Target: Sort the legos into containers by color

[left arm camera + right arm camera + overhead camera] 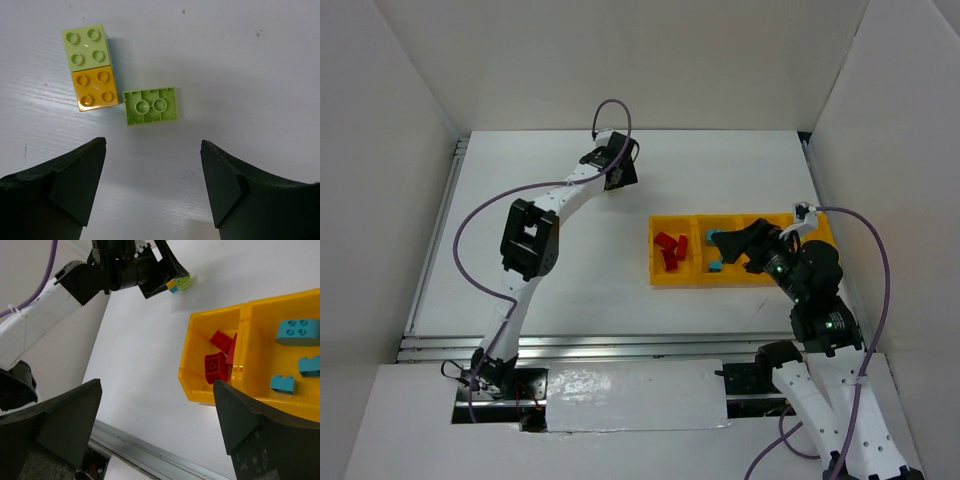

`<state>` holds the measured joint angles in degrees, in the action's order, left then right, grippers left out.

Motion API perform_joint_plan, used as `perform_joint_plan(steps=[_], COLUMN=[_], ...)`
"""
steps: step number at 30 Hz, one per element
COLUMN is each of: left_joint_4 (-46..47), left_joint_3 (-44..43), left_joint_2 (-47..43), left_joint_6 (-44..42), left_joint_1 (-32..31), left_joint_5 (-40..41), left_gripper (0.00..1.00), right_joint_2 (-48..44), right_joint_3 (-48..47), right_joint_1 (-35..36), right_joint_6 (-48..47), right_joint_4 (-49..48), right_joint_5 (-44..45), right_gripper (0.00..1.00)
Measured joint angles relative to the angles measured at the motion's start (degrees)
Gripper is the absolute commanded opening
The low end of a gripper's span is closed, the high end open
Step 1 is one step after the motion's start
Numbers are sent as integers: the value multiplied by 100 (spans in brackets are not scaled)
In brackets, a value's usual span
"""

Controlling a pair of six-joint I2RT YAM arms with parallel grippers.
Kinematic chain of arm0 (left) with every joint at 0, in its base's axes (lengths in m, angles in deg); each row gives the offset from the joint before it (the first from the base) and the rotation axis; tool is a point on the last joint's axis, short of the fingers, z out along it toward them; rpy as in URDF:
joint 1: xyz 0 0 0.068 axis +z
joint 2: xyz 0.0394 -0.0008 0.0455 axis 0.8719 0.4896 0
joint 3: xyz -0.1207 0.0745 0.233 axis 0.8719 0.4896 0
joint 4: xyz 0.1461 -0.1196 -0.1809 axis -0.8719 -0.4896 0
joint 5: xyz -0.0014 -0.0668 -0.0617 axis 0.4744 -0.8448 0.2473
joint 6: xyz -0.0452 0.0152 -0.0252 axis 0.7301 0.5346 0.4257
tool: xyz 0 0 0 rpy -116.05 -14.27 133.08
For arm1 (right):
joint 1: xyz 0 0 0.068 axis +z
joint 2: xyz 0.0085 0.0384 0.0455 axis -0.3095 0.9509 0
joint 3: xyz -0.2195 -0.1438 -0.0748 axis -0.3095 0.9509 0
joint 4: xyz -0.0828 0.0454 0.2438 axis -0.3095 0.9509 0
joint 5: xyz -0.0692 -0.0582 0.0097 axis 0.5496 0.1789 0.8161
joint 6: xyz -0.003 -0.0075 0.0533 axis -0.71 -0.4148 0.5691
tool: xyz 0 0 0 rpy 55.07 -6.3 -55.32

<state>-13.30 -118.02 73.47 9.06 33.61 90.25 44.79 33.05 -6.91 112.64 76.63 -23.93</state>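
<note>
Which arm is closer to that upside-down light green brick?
Left. The left gripper hovers open just by the brick; the right gripper is away over the yellow tray.

Bright, even light; soft, faint shadows.

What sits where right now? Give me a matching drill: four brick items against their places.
Things:
1. red bricks
2. teal bricks
3. single green brick
4. green-and-orange clump

Places:
A. tray, second compartment from the left
B. table, studs up
C. tray, leftmost compartment
D. table, hollow underside up

Pairs: 1-C, 2-A, 3-D, 4-B
</note>
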Motion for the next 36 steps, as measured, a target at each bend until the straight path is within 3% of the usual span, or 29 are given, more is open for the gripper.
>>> perform_joint_plan(steps=[25,32,36], left_joint_4=[721,826,907], left_joint_3=[-35,-127,-186], left_joint_2=[697,798,850], left_joint_6=[2,-22,-28], left_joint_1=[170,208,219], left_joint_5=[-81,-39,-35], left_gripper=[77,65,44], right_joint_2=[299,389,442], right_joint_3=[225,319,372], right_joint_1=[94,164,199], right_joint_6=[-127,-162,-177], right_joint_4=[-417,-450,-481], right_joint_5=[-466,-466,-479], right_gripper=[100,100,100])
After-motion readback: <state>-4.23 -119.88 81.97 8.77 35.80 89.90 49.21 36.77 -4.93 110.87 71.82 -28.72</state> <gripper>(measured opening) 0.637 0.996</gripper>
